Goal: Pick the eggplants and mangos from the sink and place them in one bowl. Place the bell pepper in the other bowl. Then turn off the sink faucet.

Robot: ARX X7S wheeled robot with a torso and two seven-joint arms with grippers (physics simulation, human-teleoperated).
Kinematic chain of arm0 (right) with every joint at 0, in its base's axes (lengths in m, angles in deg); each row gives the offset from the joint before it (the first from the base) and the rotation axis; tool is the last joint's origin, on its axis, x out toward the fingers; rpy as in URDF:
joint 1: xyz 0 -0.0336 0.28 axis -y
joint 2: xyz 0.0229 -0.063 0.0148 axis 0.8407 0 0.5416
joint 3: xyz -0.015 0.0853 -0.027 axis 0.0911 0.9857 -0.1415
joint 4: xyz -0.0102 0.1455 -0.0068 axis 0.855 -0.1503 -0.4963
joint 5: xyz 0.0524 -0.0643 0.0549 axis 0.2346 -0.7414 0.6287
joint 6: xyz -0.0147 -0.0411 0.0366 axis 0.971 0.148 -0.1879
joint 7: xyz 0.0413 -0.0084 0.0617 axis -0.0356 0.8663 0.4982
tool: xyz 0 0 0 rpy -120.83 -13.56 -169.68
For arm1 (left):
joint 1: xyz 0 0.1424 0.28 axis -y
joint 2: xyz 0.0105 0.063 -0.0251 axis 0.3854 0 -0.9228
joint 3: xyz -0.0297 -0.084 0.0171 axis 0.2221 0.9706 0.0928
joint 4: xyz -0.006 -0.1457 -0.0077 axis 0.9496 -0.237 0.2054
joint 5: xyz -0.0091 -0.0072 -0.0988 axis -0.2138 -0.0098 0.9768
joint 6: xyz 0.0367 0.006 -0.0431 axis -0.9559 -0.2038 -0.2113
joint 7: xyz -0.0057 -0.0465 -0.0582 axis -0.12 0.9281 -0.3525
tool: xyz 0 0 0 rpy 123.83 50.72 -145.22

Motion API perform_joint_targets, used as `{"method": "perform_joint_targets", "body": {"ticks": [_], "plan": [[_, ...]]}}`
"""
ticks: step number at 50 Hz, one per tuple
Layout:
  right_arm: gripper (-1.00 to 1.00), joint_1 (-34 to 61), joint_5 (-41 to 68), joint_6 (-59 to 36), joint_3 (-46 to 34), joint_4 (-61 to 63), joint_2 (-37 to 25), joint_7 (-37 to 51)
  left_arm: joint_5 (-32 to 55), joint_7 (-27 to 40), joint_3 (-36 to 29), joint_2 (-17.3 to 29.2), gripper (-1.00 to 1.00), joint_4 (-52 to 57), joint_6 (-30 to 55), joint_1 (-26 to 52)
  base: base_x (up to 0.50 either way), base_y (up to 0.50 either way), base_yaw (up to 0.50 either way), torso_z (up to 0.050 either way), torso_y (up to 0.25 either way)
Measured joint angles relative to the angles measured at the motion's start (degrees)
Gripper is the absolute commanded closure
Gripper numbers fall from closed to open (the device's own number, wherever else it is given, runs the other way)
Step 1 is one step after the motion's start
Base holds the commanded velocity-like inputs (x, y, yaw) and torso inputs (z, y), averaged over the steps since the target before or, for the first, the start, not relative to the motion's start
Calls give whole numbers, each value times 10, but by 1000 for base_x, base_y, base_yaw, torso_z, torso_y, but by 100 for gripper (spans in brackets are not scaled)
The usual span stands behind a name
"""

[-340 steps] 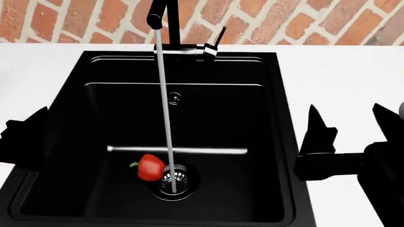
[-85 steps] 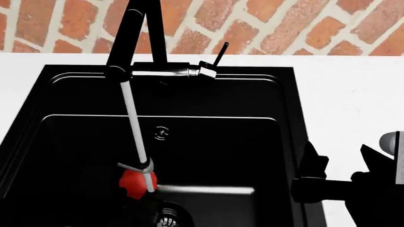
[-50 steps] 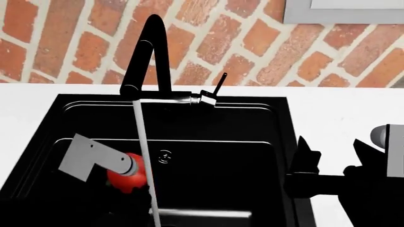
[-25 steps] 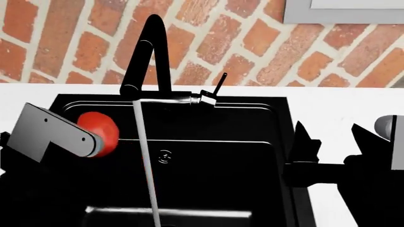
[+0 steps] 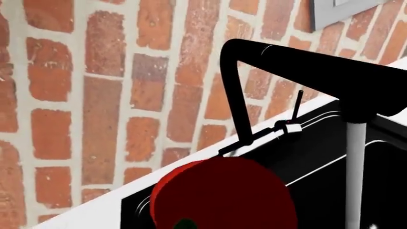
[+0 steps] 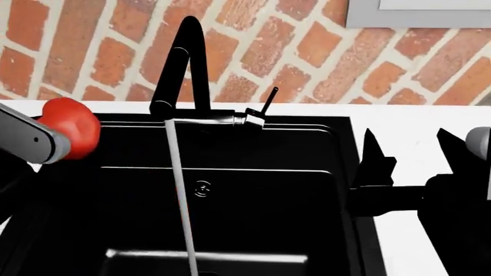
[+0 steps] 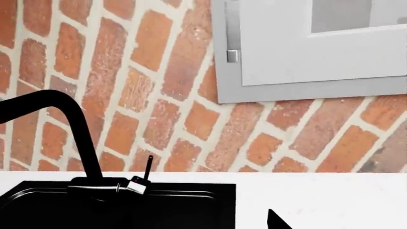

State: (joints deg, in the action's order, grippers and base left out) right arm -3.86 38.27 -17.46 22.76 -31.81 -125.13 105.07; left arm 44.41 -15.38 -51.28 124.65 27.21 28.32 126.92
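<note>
The red bell pepper [image 6: 75, 125] hangs above the sink's left rim, and my left gripper [image 6: 61, 138] is shut on it. In the left wrist view the bell pepper [image 5: 222, 195] fills the lower middle and hides the fingers. The black faucet [image 6: 184, 63] is running: a stream of water [image 6: 180, 201] falls into the black sink [image 6: 253, 172]. Its handle [image 6: 265, 107] tilts up beside the spout base. My right gripper [image 6: 414, 158] is open over the sink's right rim, holding nothing. Eggplants, mangos and bowls are out of view.
A brick wall [image 6: 307, 52] rises behind the white counter [image 6: 418, 121]. A grey window frame [image 7: 311, 47] is set in the wall above the right side. The faucet [image 7: 51, 105] and its handle [image 7: 147, 168] also show in the right wrist view.
My left gripper has lifted the bell pepper out of the basin and carried it left, to the sink's left edge. The right arm has barely moved.
</note>
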Motion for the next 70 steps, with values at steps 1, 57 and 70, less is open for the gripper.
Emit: {"method": "perform_joint_targets", "body": {"ticks": [1, 57, 70], "plan": [[-100, 0, 0, 0, 0, 1, 0, 1, 2, 1, 2, 2, 100, 2, 0, 0, -254, 121, 0, 0, 0], [-100, 3, -9, -4, -6, 30, -13, 16, 80, 70, 39, 22, 100, 70, 14, 31, -125, 271, 0, 0, 0], [-100, 8, -11, -4, -9, 25, -12, 16, 92, 71, 47, 32, 100, 74, 11, 30, 51, 387, 0, 0, 0]]}}
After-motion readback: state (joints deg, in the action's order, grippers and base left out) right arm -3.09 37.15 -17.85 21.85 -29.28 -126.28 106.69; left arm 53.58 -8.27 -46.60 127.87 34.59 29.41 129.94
